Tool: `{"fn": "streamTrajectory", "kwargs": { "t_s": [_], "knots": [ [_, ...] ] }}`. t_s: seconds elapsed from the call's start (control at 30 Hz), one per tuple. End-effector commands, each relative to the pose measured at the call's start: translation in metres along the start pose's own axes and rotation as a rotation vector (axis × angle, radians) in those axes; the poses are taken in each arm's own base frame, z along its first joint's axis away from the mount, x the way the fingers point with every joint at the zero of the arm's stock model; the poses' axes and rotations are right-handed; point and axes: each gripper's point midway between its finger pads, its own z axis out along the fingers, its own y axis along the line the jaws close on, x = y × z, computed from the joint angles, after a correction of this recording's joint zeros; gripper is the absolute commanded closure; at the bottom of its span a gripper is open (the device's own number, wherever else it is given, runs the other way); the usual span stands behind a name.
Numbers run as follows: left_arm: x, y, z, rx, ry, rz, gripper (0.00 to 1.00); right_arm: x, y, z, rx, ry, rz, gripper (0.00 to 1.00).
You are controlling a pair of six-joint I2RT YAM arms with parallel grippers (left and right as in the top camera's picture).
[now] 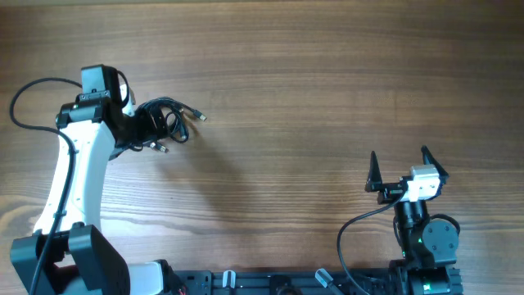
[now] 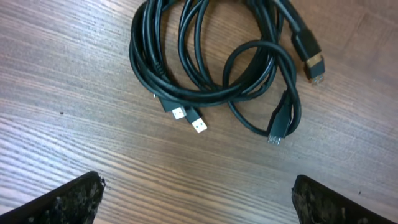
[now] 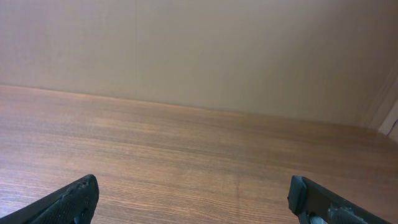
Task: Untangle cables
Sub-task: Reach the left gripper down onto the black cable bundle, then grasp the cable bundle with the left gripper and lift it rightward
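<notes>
- The left gripper point(image 2: 196, 183) is at the far left of the tabletop with its two dark fingers spread wide. Nothing is between them, only bare wood.
- The thin black cables with small metallic plug tips point(image 1: 166, 121) lie just ahead of that gripper, beyond its fingertips and not touching them. They form one loose, overlapping coil flat on the tabletop.
- The coil is roughly centred on the gripper's opening, and its loops are broader across the gap than they are deep. Judged from this, a straight advance and descent would put the fingers astride the nearest loops.
- In the left wrist view I count four plug ends. Two silver ones point(image 2: 188, 119) sit side by side at the near edge of the coil. One dark plug point(image 2: 277, 127) lies ahead and to the right. One gold-tipped plug point(image 2: 313, 62) lies farther ahead on the right.
- The strands cross too much for me to count the separate cords with certainty.
- The brown wood-grain tabletop point(image 1: 327, 82) stretches bare between the two arms.
- The right gripper point(image 1: 401, 165) is at the lower right, well apart from the cables. Its fingers are also spread and hold nothing, and its wrist view shows only wood and wall.
- There are two arms, and the left one is far nearer the coil, so the first pull looks like its job.
</notes>
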Motion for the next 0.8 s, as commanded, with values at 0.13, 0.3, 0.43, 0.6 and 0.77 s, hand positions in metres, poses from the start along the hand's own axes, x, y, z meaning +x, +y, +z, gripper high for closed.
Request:
{"fn": "streamTrajectory", "kwargs": {
  "t_s": [0.13, 0.3, 0.43, 0.6, 0.77],
  "knots": [
    [-0.008, -0.001, 0.017, 0.006, 0.022, -0.015, 0.00, -0.001, 0.001, 0.000, -0.007, -0.005, -0.001, 0.00],
    [-0.004, 0.001, 0.041, -0.008, 0.079, -0.019, 0.00, -0.001, 0.001, 0.000, -0.007, -0.005, -0.001, 0.00],
    [-0.006, 0.006, 0.053, -0.039, 0.089, -0.051, 0.00, -0.001, 0.001, 0.000, -0.007, -0.005, -0.001, 0.00],
    [-0.012, 0.032, 0.064, -0.170, 0.059, -0.182, 0.00, -0.001, 0.001, 0.000, -0.007, -0.005, -0.001, 0.00],
    [-0.022, 0.033, 0.075, -0.163, 0.029, -0.247, 0.00, -0.001, 0.001, 0.000, -0.007, -0.005, -0.001, 0.00]
  ]
}}
